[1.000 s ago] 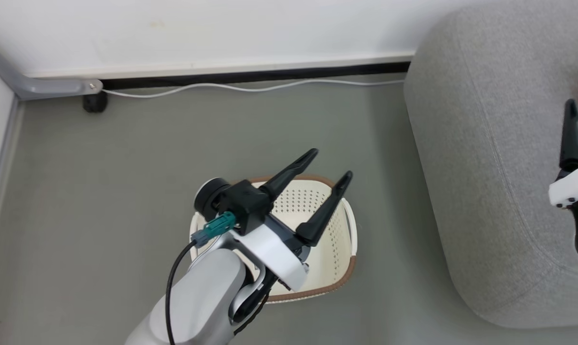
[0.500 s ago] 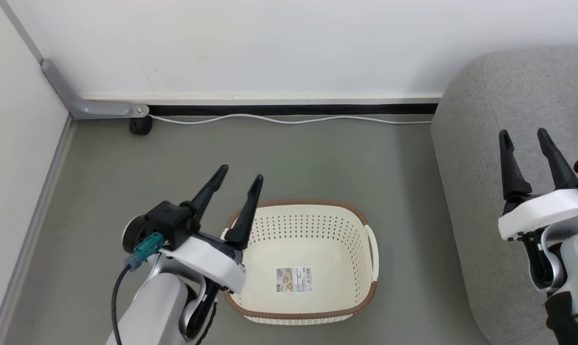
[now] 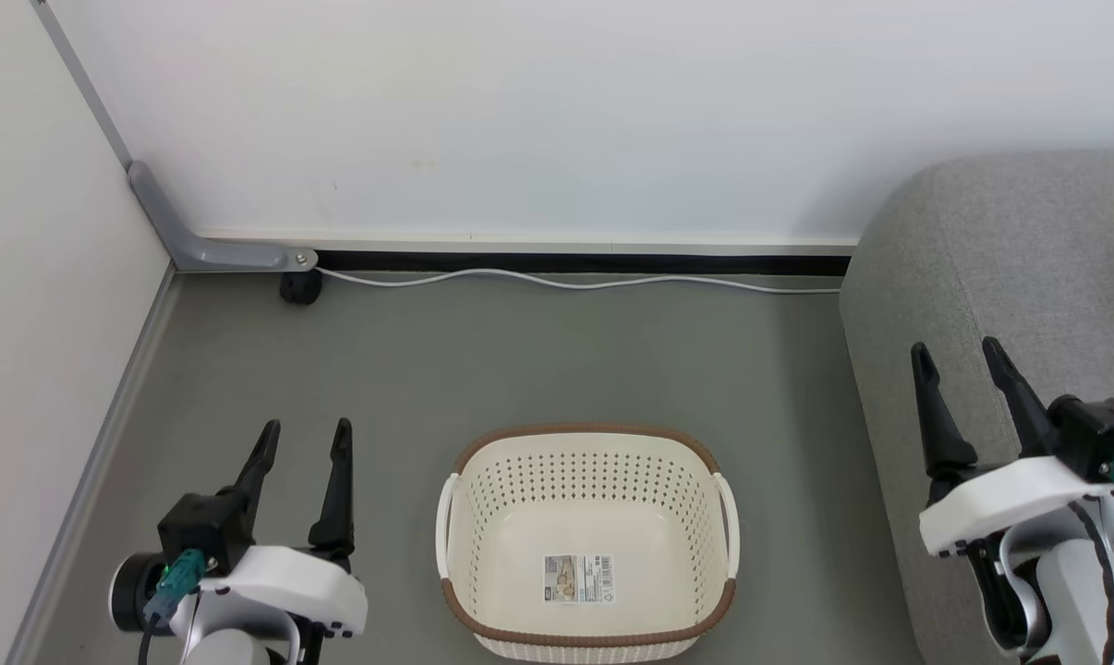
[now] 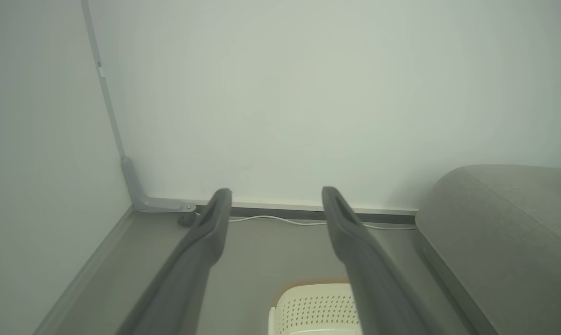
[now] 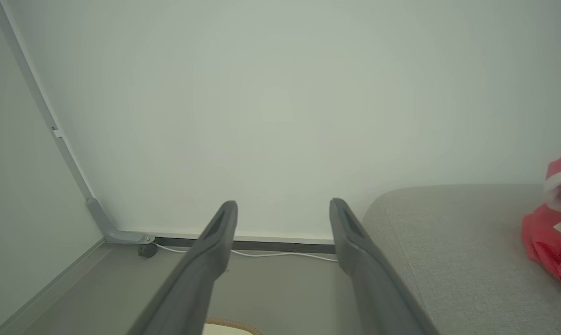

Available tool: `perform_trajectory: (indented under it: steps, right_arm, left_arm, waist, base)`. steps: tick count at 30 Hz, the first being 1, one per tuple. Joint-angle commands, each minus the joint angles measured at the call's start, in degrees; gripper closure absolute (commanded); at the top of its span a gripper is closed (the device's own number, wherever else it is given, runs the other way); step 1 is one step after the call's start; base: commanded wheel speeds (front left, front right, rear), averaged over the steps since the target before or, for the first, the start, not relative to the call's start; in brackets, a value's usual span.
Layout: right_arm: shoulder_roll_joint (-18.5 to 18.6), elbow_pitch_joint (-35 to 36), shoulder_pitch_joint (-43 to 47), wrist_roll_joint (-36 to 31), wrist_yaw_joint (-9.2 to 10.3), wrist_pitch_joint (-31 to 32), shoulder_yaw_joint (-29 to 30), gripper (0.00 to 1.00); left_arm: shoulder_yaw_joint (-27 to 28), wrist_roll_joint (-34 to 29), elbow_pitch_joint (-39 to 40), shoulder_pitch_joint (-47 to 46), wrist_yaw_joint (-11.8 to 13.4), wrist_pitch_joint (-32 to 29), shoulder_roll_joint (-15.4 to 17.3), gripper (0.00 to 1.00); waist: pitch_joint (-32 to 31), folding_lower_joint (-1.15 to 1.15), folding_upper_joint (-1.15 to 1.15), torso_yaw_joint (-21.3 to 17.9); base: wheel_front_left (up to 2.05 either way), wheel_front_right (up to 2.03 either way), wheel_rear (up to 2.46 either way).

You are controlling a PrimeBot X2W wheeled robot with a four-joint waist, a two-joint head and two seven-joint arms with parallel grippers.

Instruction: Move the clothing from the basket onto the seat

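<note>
**Fingers [image 3: 337,480] spread wide on both arms, nothing held**

The white wall [image 3: 520,120] runs across the back of my head view. Next in bulk is the seat [image 3: 1000,240], the grey sofa on the right. The right gripper [image 3: 953,347] shows against its rounded front edge, its two fingers well apart and bare. The grey-green floor [image 3: 520,360] takes the middle. The left gripper [image 3: 306,428] sits at the lower left over it, equally parted and holding nothing, beside the basket [image 3: 583,431] but clear of its near handle. The basket stands upright on the floor between the two grippers, its cream bottom open to view. The clothing [image 5: 548,242] is on the seat. My right wrist view catches it as a red heap with white trim at the right edge, lying on the cushion top, well apart from the basket. A white cable [image 3: 566,280] trails along the foot of the wall. Smallest, a label sticker [image 3: 578,579] lies on the basket's bottom.
</note>
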State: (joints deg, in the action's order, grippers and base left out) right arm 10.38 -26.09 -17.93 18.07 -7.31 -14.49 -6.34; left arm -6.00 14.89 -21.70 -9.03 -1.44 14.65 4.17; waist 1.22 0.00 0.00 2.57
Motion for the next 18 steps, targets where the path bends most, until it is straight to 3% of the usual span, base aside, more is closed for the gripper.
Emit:
perform_trajectory:
  steps: [1,18]
  right_arm:
    - [0.2,1.9,0.3,-0.6,-0.18,-0.5,-0.9,0.0]
    - [-2.9,6.6,10.2,-4.3,-0.18,-0.5,1.4,0.0]
  left_arm:
    - [2.2,-0.7,1.6,-0.7,0.5,0.3,0.5,0.0]
    - [7.4,-2.8,3.0,6.5,-0.6,0.3,-1.2,0.0]
  waist:
    - [-0.3,0.0,0.0,0.0]
    - [-2.0,0.0,0.0,-1.9]
  base:
    - [0.0,0.0,0.0]
    - [0.0,0.0,0.0]
